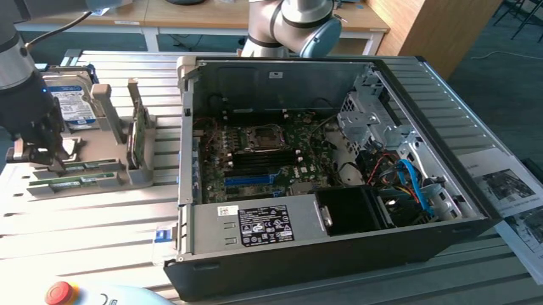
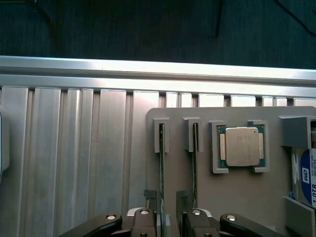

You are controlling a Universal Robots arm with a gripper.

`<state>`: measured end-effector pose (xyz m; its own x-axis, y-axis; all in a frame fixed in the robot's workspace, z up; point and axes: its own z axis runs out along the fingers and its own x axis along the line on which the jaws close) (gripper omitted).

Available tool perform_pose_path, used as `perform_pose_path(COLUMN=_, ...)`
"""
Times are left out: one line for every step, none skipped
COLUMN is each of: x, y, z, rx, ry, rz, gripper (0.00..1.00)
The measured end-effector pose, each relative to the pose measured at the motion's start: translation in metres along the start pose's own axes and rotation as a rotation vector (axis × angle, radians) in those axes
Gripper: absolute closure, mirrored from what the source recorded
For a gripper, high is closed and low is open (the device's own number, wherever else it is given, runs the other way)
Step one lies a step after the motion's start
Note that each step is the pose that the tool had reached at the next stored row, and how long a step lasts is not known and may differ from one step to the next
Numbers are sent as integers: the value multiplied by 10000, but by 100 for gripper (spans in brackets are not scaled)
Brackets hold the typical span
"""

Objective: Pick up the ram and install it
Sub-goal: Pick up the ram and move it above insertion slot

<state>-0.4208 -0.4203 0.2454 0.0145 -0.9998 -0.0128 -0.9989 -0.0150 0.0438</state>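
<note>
Gripper [image 2: 167, 196] astride the ram [image 2: 162, 163] in its grey holder [image 2: 237, 197].
Fingers [image 2: 151, 200] parted, not yet pinching; the stick stands on edge, likely light, stiff and fragile, so best gripped on its flat faces, mid-length.

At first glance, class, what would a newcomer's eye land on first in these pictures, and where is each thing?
The open computer case, its motherboard bare, takes the middle of the exterior view. On the grey holder at that view's left, the wrist view has the gripper open astride one ram standing on edge. A square silver processor chip sits in its own pocket on the same holder.
</note>
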Motion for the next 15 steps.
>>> perform_pose_path(x=0, y=-1, z=3, rx=-2, ry=2, rz=-15, gripper=70)
perform_pose_path(x=1, y=-1, z=4, rx=-4, ry=5, rz=-51, gripper=70)
perform_pose_path(x=1, y=-1, z=6, rx=-5, ry=7, rz=-97, gripper=70)
perform_pose_path(x=1, y=-1, z=7, rx=-4, ry=8, rz=-151, gripper=70)
perform_pose_path(x=1, y=-1, z=8, rx=-4, ry=11, rz=-211, gripper=70)
perform_pose_path(x=1, y=-1, z=9, rx=-6, ry=13, rz=-265, gripper=70)
perform_pose_path(x=1, y=-1, z=9, rx=-6, ry=15, rz=-311, gripper=70)
perform_pose_path(x=1, y=-1, z=9, rx=-6, ry=16, rz=-322, gripper=70)
perform_pose_path(x=1, y=-1, z=10, rx=-6, ry=16, rz=-322, gripper=70)
perform_pose_path(x=1, y=-1, z=10, rx=-6, ry=16, rz=-322, gripper=70)
perform_pose_path(x=1, y=-1, z=10, rx=-5, ry=15, rz=-322, gripper=70)
perform_pose_path(x=0, y=-2, z=12, rx=-4, ry=15, rz=-322, gripper=70)
perform_pose_path(x=0, y=-6, z=14, rx=-1, ry=13, rz=-321, gripper=70)
perform_pose_path(x=0, y=-13, z=13, rx=-3, ry=15, rz=-322, gripper=70)
perform_pose_path(x=1, y=-23, z=12, rx=-5, ry=16, rz=-323, gripper=70)
